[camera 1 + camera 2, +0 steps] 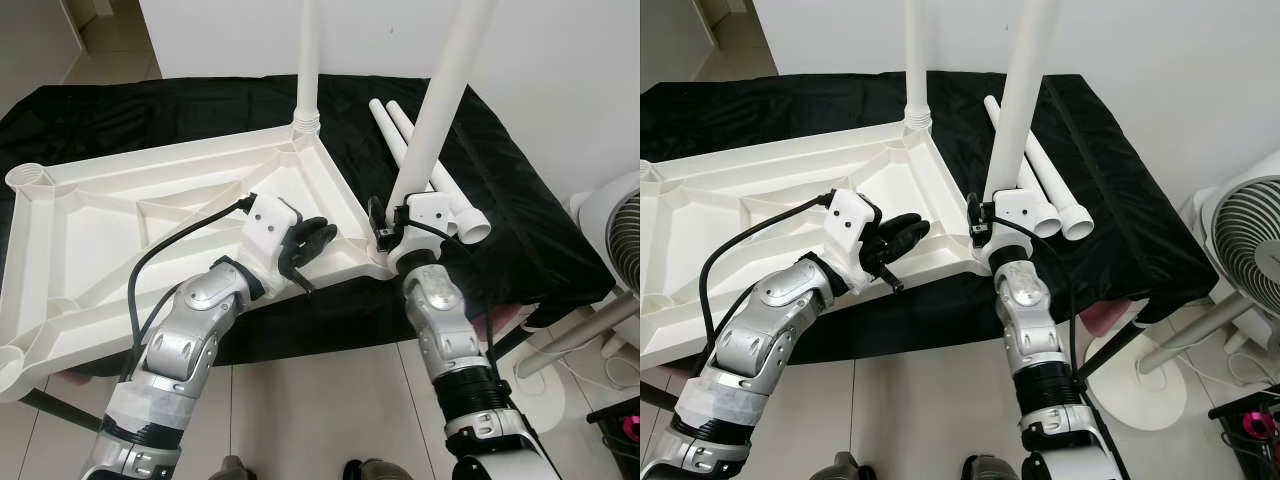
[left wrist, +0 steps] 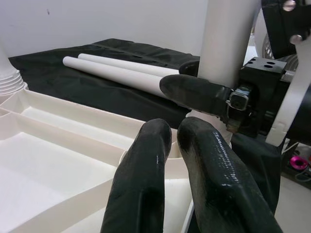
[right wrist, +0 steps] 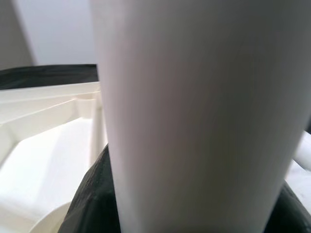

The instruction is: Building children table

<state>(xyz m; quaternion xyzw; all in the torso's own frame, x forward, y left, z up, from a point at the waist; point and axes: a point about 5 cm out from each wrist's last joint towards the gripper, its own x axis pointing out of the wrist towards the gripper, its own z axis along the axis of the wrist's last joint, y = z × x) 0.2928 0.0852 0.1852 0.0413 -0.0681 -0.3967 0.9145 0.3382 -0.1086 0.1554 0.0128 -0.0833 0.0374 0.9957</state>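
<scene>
Right gripper (image 1: 385,232) clamps the upright leg (image 1: 437,110); left gripper (image 1: 318,238), at its 9 o'clock, fingers together, empty, over tabletop (image 1: 130,225).

Silver jointed arms, white wrist housings, looping black cables, and a black-fingered left claw (image 1: 318,238).

Upturned tabletop (image 1: 150,215) on the bench (image 1: 520,230); 2 legs (image 1: 308,60) upright at its right corners, 2 loose legs (image 1: 440,180) lying right.

Both upright legs (image 1: 440,110) run past the top edge; socket joint hidden.
</scene>
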